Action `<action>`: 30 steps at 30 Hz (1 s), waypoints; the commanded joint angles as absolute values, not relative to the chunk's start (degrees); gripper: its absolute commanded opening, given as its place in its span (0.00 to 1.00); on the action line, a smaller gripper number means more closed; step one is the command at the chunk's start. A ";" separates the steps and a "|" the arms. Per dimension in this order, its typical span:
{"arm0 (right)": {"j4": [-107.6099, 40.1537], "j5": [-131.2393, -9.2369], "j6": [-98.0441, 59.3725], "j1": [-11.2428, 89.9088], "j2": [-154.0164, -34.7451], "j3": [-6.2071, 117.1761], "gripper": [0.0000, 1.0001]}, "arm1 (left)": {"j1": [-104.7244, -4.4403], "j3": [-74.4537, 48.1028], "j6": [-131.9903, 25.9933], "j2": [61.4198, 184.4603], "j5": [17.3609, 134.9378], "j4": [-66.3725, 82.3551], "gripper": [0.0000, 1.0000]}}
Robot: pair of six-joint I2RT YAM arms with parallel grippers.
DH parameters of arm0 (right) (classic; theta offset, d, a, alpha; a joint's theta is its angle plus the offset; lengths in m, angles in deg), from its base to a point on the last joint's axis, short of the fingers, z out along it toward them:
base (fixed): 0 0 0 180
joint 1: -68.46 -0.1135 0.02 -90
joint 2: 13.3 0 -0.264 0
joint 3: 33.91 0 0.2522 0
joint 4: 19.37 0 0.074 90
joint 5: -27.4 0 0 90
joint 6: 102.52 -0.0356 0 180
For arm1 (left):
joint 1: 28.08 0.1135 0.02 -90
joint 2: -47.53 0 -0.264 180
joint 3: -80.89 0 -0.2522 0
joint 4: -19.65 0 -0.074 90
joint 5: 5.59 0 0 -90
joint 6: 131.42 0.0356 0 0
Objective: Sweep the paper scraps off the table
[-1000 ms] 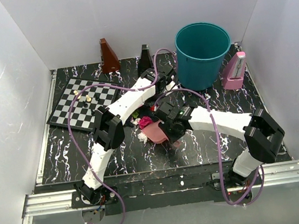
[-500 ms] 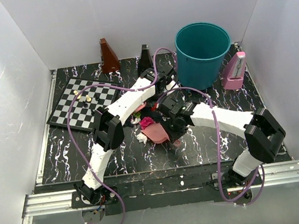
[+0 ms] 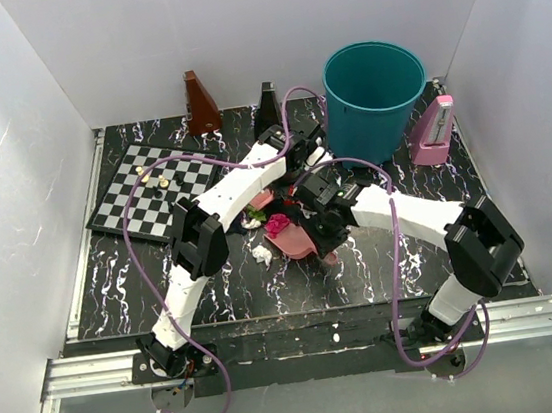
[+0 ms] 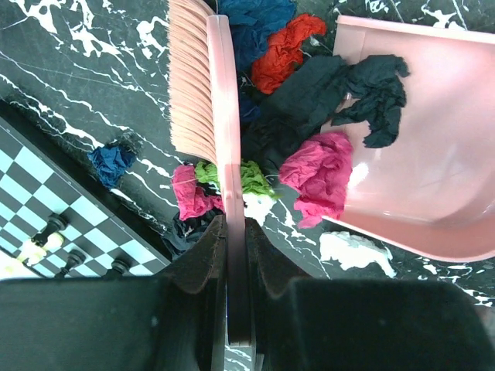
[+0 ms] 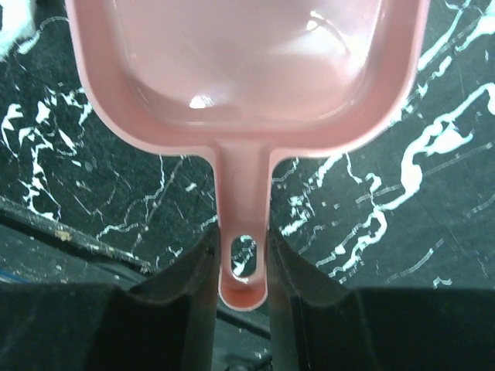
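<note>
OK, table (image 3: 115,287) first: black w/ white veining, it carries everything else. A teal bin (image 3: 375,94) stands far right of centre and a chessboard (image 3: 149,194) lies at far left.

Mid-table we see the pink dustpan (image 4: 433,178) lying flat, open side toward the brush (image 4: 203,85). The right gripper (image 5: 241,251) pinches the pan's handle, one finger on each side, right at the hang hole. The brush is also pink and sits just beside the pan's mouth, w/ its bristles showing on the side away from the pan. The left gripper (image 4: 234,236) is squeezed tight on the brush handle.

The paper scraps (image 4: 294,116) are mostly bunched btwn brush and pan. Dark wads (image 4: 367,81) lie on the pan floor, and a magenta one (image 4: 321,174) sits on the lip. Red (image 4: 282,50) and blue wads are on the table near the brush's far end. Green (image 4: 251,178), magenta and white ones sit against the brush by the fingers. One blue wad (image 4: 112,158) lies alone on the table near the chessboard. One white wad (image 4: 352,249) is on the table just outside the pan's side rim.

A few chess pieces (image 3: 162,183) stand on the board, too small for us to ID.
</note>
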State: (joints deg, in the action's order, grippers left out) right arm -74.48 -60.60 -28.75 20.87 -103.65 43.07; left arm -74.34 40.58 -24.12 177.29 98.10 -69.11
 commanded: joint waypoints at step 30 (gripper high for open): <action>-62.49 -51.79 -29.83 22.14 -94.95 30.04 0.01 | -78.97 41.57 -43.26 157.23 89.59 -77.61 0.00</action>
